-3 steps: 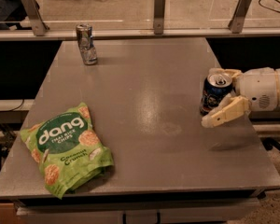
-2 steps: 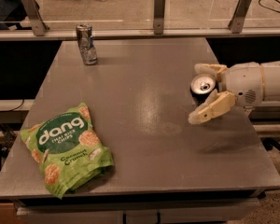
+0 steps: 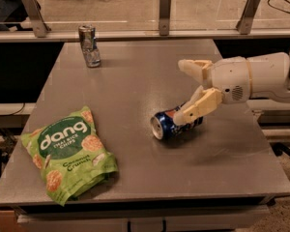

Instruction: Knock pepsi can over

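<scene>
Where pepsi can point(image 3: 170, 123) lies tipped, end effector point(image 3: 180, 92) w/ fingers point(image 3: 203, 103) apart, "dang" bag point(image 3: 70, 151).

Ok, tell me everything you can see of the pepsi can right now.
The pepsi can is dark blue metal with a silver top and red and white markings. It lies on its side on the grey table, right of centre, top facing left toward the camera. The open gripper hangs just above it, its lower finger crossing the can's far end; whether they touch is unclear.
</scene>
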`<state>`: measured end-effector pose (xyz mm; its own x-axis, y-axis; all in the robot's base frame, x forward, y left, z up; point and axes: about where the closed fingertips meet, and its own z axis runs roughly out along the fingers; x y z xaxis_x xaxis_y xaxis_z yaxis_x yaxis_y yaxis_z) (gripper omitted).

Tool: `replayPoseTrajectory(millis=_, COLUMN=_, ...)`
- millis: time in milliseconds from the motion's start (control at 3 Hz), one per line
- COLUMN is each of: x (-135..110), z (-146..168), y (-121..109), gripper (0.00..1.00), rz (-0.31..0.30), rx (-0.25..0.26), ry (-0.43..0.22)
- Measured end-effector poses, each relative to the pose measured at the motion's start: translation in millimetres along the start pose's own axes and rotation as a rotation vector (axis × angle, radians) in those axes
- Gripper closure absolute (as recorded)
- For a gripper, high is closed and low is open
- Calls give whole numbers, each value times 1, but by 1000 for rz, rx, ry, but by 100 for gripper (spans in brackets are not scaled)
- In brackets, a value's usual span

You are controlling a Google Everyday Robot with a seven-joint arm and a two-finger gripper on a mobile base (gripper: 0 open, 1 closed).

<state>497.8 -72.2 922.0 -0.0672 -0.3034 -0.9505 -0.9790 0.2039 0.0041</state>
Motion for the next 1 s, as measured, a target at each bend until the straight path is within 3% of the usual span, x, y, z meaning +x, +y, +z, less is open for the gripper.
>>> replayPoseTrajectory(millis=333, x=2, z=-7, y=0, gripper=0, rz=5, rx=16, ry=22)
replayPoseTrajectory(millis=667, x=16, z=-41, y=-11, gripper=0, rz=-3, rx=64, ry=92)
replayPoseTrajectory(millis=1000, x=31, z=-100, y=-30, gripper=0, rz=-51, rx=146, ry=202)
